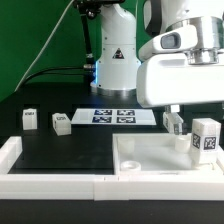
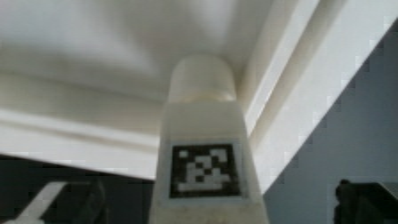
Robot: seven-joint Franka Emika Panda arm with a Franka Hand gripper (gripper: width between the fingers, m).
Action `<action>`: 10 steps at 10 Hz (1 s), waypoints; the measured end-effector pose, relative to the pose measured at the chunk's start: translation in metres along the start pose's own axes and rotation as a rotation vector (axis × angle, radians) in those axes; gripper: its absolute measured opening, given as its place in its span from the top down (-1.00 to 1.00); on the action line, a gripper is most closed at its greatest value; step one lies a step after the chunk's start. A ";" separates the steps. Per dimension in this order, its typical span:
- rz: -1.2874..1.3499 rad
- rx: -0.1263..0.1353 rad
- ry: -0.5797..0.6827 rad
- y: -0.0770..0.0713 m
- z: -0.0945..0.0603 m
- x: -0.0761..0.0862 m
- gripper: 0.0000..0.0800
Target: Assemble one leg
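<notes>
A white leg [image 1: 206, 137] with a black-and-white tag stands upright in the near right corner of the large white tray [image 1: 150, 158]. My gripper [image 1: 195, 127] hangs straight over it. In the wrist view the leg [image 2: 206, 110] runs away from the camera down to the tray [image 2: 107, 60], and the gripper [image 2: 210, 205] has one dark finger [image 2: 54, 205] on each side of it. A gap shows between each finger and the leg, so the jaws are open and not touching it. Two more legs [image 1: 30, 120] [image 1: 62, 124] stand on the black table at the exterior view's left.
The marker board [image 1: 112, 116] lies flat behind the tray, in front of the robot's base [image 1: 115, 60]. A low white rail [image 1: 50, 172] runs along the table's front and up its left side, next to the tray.
</notes>
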State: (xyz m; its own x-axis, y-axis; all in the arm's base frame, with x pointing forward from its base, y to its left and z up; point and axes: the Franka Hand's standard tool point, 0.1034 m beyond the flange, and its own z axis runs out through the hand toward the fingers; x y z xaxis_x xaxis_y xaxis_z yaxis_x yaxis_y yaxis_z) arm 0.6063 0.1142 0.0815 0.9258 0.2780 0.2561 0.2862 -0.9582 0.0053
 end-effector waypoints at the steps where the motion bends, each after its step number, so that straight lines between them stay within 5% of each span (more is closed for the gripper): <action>1: 0.002 0.008 -0.068 0.003 -0.001 0.001 -0.62; 3: 0.007 0.041 -0.266 0.004 -0.003 -0.001 -0.62; 8: 0.008 0.039 -0.245 0.003 0.000 0.004 -0.60; 10: 0.008 0.039 -0.246 0.003 0.001 0.004 0.28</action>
State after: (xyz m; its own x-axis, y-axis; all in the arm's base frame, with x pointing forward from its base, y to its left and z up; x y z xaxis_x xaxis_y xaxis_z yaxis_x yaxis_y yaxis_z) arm 0.6108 0.1119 0.0819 0.9589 0.2835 0.0130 0.2838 -0.9583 -0.0341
